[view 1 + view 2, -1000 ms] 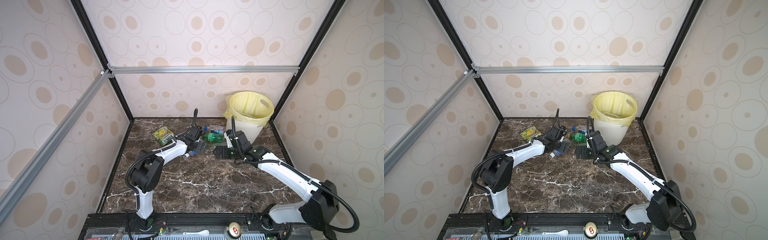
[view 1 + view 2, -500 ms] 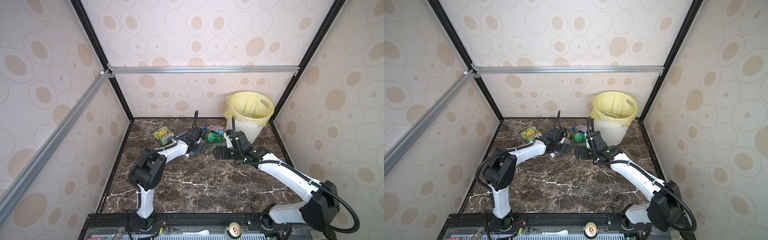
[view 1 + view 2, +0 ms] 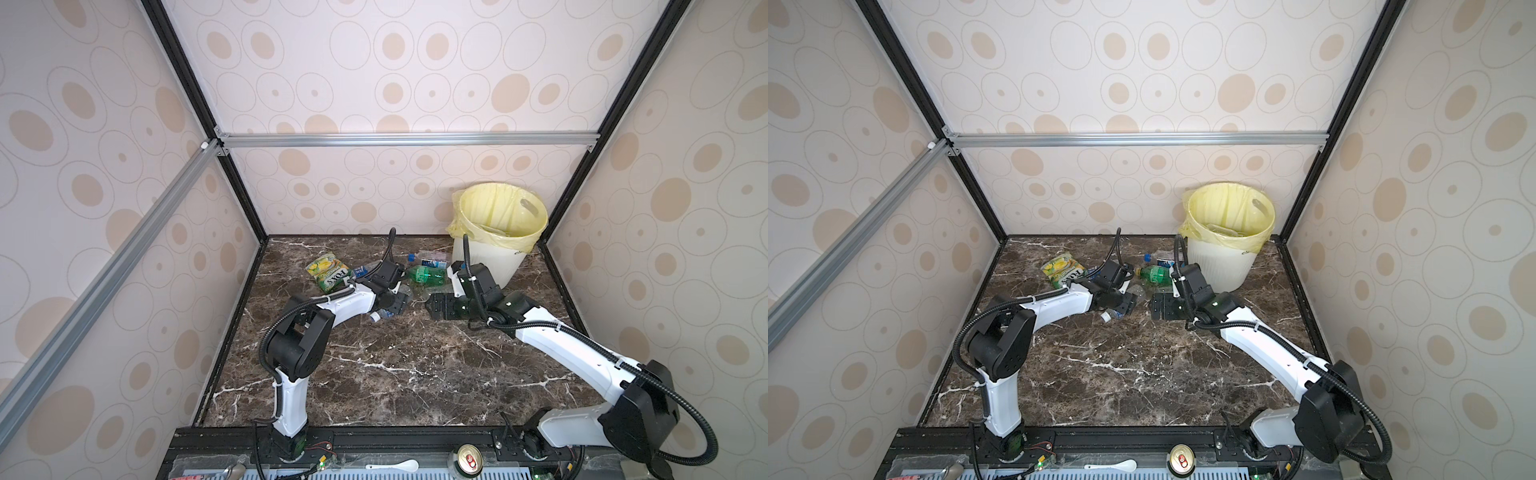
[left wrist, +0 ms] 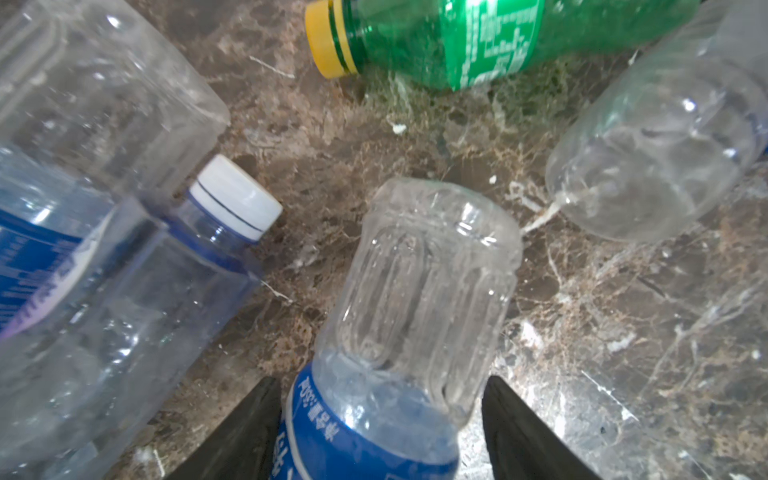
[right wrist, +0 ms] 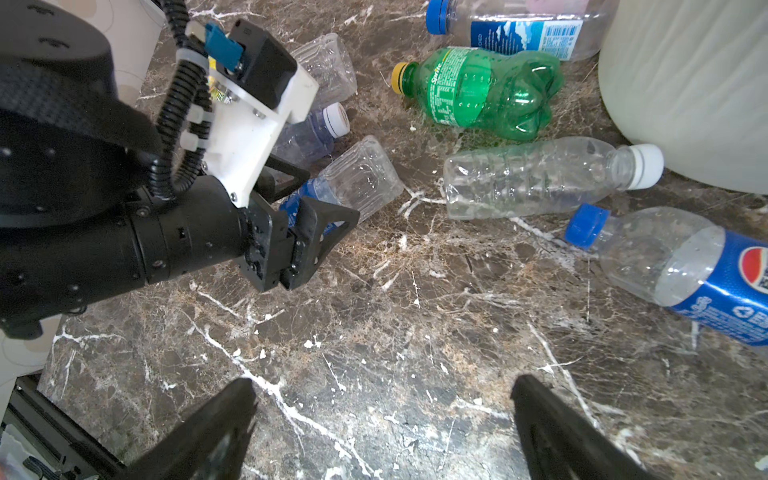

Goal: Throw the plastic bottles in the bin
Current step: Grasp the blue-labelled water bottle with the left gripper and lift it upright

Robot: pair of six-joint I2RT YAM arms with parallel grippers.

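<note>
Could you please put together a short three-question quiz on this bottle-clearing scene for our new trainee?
1. True or false: the right gripper holds a bottle.
2. What colour is the cap of the green bottle? A blue, B yellow, C white.
3. Which bottle lies between the fingers of the left gripper?
Key: 1 false, it is open and empty. 2 B. 3 the clear bottle with a blue label.
</note>
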